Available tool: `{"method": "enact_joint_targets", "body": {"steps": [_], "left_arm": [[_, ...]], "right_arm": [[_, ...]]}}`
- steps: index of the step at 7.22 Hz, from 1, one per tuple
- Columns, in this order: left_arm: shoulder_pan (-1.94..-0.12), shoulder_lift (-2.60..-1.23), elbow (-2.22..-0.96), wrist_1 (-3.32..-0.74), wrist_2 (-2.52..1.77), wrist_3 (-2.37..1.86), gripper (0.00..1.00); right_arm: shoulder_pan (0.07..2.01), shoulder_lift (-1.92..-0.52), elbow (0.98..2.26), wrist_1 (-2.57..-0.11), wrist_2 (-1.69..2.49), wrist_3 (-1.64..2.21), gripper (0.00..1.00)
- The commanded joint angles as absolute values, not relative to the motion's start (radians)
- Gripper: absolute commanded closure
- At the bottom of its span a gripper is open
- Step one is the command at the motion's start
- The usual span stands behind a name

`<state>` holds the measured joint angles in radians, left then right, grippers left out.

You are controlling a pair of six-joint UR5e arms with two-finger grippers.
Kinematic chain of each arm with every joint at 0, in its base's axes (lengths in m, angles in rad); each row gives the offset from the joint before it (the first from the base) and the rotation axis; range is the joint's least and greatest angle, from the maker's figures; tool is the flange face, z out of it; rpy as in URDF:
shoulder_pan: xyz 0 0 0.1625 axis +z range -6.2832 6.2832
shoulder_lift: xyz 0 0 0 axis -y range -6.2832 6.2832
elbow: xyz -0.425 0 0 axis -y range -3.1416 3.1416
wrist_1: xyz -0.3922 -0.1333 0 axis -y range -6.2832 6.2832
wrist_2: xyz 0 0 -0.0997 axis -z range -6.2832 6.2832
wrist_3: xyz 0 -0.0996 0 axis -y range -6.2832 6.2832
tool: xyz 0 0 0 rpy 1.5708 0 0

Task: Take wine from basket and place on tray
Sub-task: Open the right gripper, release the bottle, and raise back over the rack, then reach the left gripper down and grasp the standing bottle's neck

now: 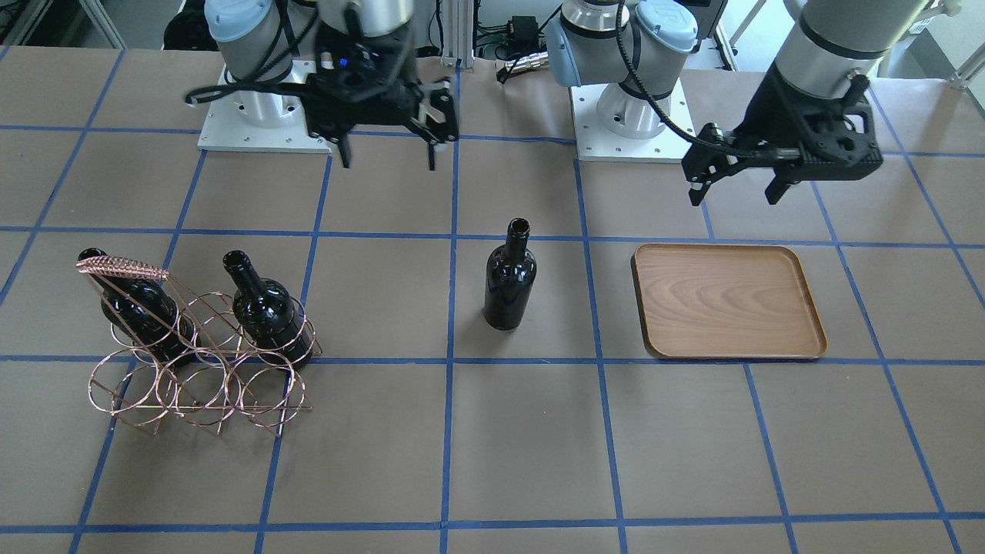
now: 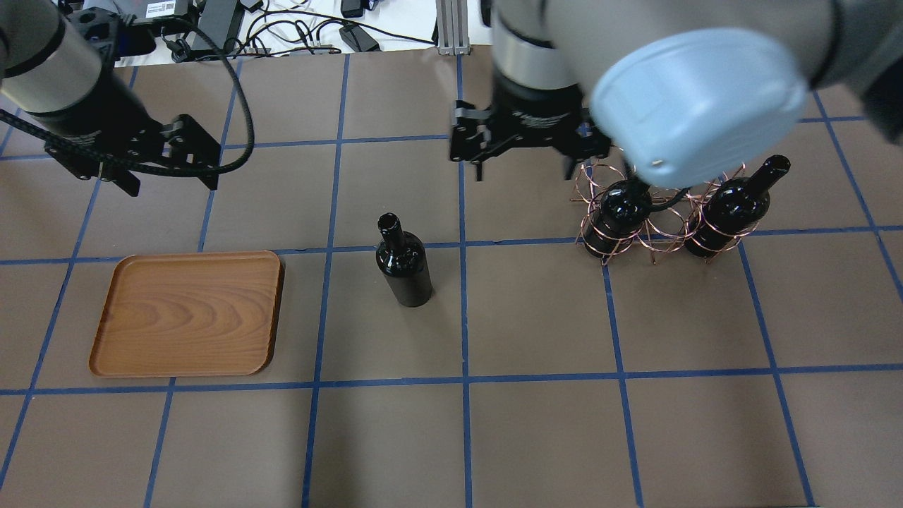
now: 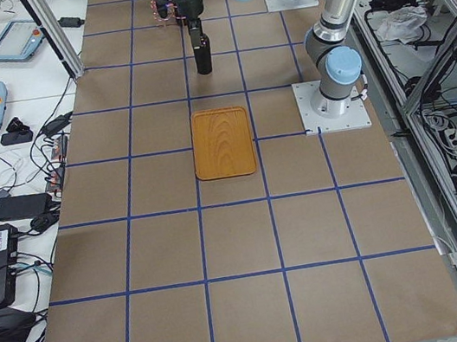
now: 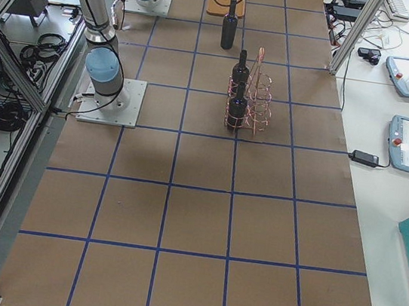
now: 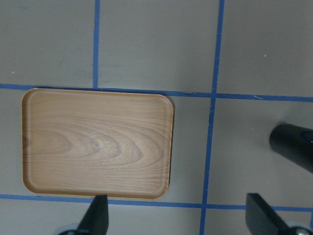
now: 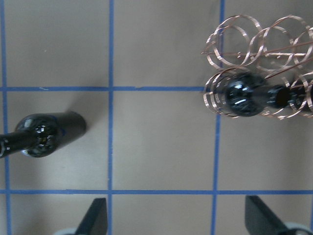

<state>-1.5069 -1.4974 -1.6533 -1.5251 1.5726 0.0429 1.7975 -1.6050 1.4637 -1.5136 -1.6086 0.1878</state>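
One wine bottle, glossy black, stands upright alone on the table between the basket and the tray; it also shows in the overhead view. The copper wire basket holds two more black bottles. The wooden tray lies flat with nothing on it. My left gripper hangs open and empty over the table behind the tray, which lies in the left half of the left wrist view. My right gripper is open and empty, high between the basket and the standing bottle.
The table is brown paper with a blue tape grid. Both arm bases stand at the robot's edge. Cables and boxes lie past the far edge. The basket sits partly under my right arm in the overhead view.
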Motion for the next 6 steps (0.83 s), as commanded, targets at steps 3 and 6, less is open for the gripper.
{"method": "enact_joint_targets", "body": {"steps": [3,6], "left_arm": [[-1.788,-1.549,-1.655,-1.433,1.559,-0.101,0.00],[-1.828,-1.627,-1.666,-1.369,1.554,-0.115,0.00]], "right_arm": [[1.564,-1.651,1.460,-1.488,-1.602,-0.049,0.00],[1.552,-1.652,1.468,-1.476,-1.595,-0.049,0.00]]}}
